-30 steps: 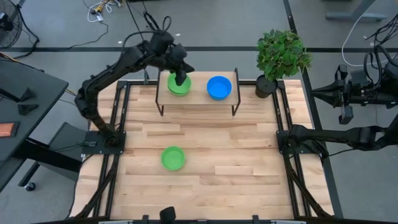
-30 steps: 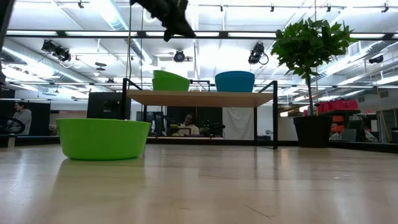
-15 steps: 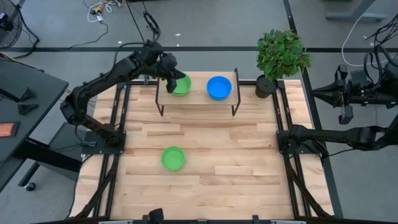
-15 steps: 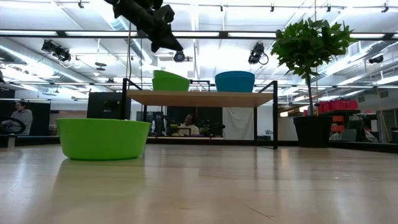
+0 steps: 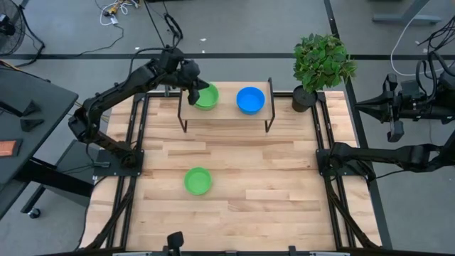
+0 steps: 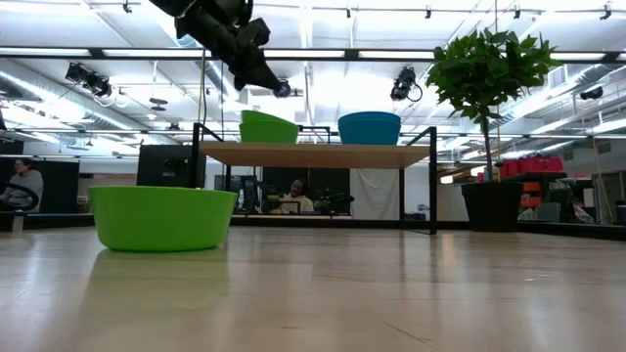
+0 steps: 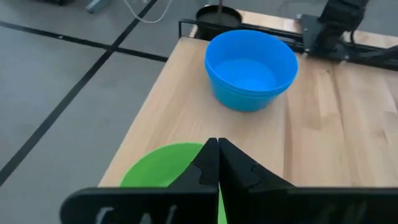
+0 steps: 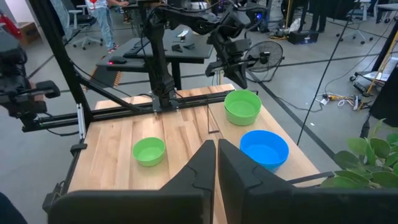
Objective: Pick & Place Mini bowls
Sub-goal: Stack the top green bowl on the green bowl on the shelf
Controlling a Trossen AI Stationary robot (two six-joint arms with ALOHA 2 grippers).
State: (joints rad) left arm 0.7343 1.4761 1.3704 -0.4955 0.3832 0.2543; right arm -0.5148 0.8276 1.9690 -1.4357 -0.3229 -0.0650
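Left gripper point(image 5: 193, 88), fingers pressed together and holding nothing, hangs in the upper centre of the high view, above the left end of the raised shelf point(image 5: 226, 112), just left of the green bowl point(image 5: 207, 96) resting there. A blue bowl point(image 5: 250, 99) sits on the same shelf, to the right of the green one and apart from it. Second green bowl on the table point(image 5: 197, 180) lies lower centre in the frame, well apart from the shelf and directly down-frame from the gripper. It is judged the remaining item to collect. Bowls are round; no long axis governs approach. Left arm is the nearer. Right gripper point(image 8: 216, 149), fingers closed and empty, waits off the table's right edge. Potted plant point(image 5: 321, 64) stands upper right.
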